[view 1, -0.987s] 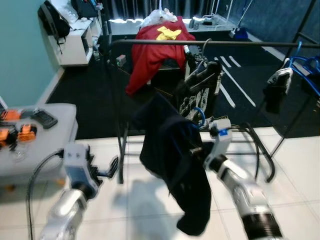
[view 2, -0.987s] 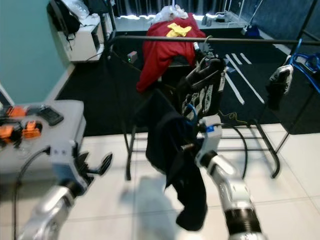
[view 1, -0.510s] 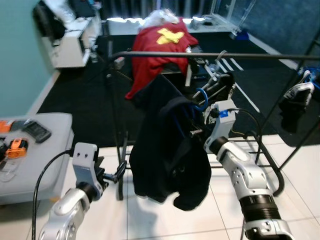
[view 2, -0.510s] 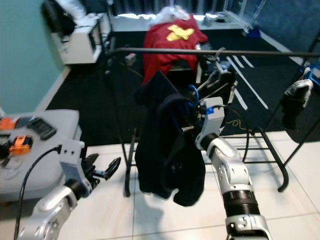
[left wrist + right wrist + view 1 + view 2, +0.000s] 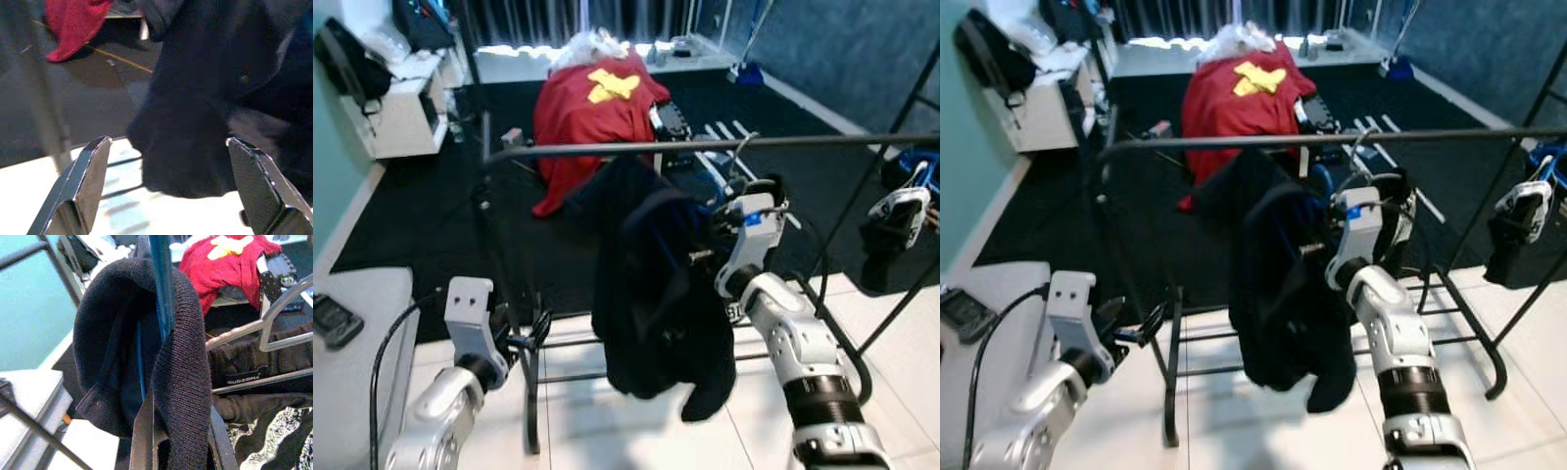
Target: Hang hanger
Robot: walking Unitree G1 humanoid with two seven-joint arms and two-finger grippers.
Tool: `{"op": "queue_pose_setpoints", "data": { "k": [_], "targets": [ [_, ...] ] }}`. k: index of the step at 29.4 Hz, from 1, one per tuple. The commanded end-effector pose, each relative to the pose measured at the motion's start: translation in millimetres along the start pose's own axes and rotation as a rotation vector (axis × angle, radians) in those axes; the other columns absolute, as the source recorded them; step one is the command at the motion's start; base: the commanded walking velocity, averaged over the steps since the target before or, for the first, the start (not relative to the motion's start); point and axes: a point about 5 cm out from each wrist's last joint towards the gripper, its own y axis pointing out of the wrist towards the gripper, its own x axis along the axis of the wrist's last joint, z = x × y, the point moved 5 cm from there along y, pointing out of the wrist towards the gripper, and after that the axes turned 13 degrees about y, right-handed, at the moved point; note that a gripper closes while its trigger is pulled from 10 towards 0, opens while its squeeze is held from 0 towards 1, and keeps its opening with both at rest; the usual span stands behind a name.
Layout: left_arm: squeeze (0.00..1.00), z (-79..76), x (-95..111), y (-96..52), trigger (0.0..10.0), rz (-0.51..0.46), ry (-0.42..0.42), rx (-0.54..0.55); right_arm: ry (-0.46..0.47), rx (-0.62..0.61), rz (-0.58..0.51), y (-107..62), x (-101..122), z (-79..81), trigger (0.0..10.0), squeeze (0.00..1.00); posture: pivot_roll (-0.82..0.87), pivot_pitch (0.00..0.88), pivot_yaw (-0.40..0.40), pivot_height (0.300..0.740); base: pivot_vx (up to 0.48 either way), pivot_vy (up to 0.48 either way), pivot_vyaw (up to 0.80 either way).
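While the black clothes rail [image 5: 636,148] spans the room, a dark garment [image 5: 656,284] on a blue hanger [image 5: 160,281] hangs just below it, pinched in the right gripper [image 5: 705,257]. Lower down, the left gripper [image 5: 171,186] hovers, fingers spread apart.

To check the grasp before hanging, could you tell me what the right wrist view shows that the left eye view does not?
Right wrist view: the blue hanger running down inside the knit collar to the right gripper. Left eye view: the rail above, and the open left gripper. Both: the dark garment and red cloth.
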Motion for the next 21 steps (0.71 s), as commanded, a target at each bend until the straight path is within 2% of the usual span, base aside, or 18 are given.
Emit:
{"op": "queue_pose_setpoints", "data": {
  "k": [1, 4, 7, 11, 12, 13, 15, 16, 17, 18, 21],
  "targets": [
    [0.00, 1.5, -8.4, -3.8, 10.0, 0.029, 0.002, -0.003, 0.008, 0.049, -0.028, 4.5, 9.9, 12.8, 10.0, 0.00, -0.08, 0.059, -0.008, 0.740, 0.000, 0.000, 0.00],
    [0.00, 1.0, -8.4, -3.9, 10.0, 0.030, 0.005, -0.007, 0.012, 0.061, -0.029, 4.9, 10.6, 15.8, 10.0, 0.00, -0.08, 0.059, -0.008, 0.740, 0.000, 0.000, 0.00],
    [0.00, 0.7, -8.4, -3.8, 10.0, 0.030, 0.004, -0.009, 0.024, 0.119, -0.008, 6.1, 8.9, 28.3, 10.0, 0.00, -0.08, 0.059, -0.007, 0.740, 0.000, 0.000, 0.00],
    [0.00, 0.6, -8.4, -3.8, 10.0, 0.031, 0.003, -0.009, 0.023, 0.141, 0.007, 6.1, 6.6, 32.8, 10.0, 0.00, -0.08, 0.059, -0.007, 0.740, 0.000, 0.000, 0.00],
    [0.00, 0.3, -8.5, -3.7, 10.0, 0.031, 0.003, -0.012, 0.003, 0.178, 0.069, 5.1, -5.1, 41.1, 10.0, 0.00, -0.08, 0.059, -0.008, 0.740, 0.000, 0.000, 0.00],
    [0.00, 0.3, -8.5, -3.7, 10.0, 0.031, 0.003, -0.012, 0.003, 0.178, 0.069, 5.1, -5.1, 41.1, 10.0, 0.00, -0.08, 0.059, -0.008, 0.740, 0.000, 0.000, 0.00],
    [0.00, -0.3, -8.6, -3.6, 10.0, 0.032, 0.002, -0.018, -0.013, 0.229, 0.160, 2.4, -23.0, 52.5, 10.0, 0.00, -0.08, 0.059, -0.009, 0.740, 0.000, 0.000, 0.00],
    [0.00, -0.3, -8.6, -3.6, 10.0, 0.032, 0.002, -0.018, -0.013, 0.229, 0.160, 2.4, -23.0, 52.5, 10.0, 0.00, -0.08, 0.059, -0.009, 0.740, 0.000, 0.000, 0.00],
    [0.00, -1.2, -8.8, -3.5, 10.0, 0.032, 0.002, -0.024, -0.012, 0.274, 0.192, 0.6, -30.6, 63.4, 10.0, 0.00, -0.07, 0.060, -0.009, 0.740, 0.000, 0.000, 0.00],
    [0.00, -1.2, -8.8, -3.5, 10.0, 0.032, 0.002, -0.024, -0.012, 0.274, 0.192, 0.6, -30.6, 63.4, 10.0, 0.00, -0.07, 0.060, -0.009, 0.740, 0.000, 0.000, 0.00],
    [0.00, -3.3, -8.8, -3.6, 10.0, 0.028, 0.003, -0.039, 0.019, 0.315, 0.182, 5.2, -31.8, 80.5, 10.0, 0.00, -0.07, 0.058, -0.011, 0.740, 0.000, 0.000, 0.00]
  ]
}}
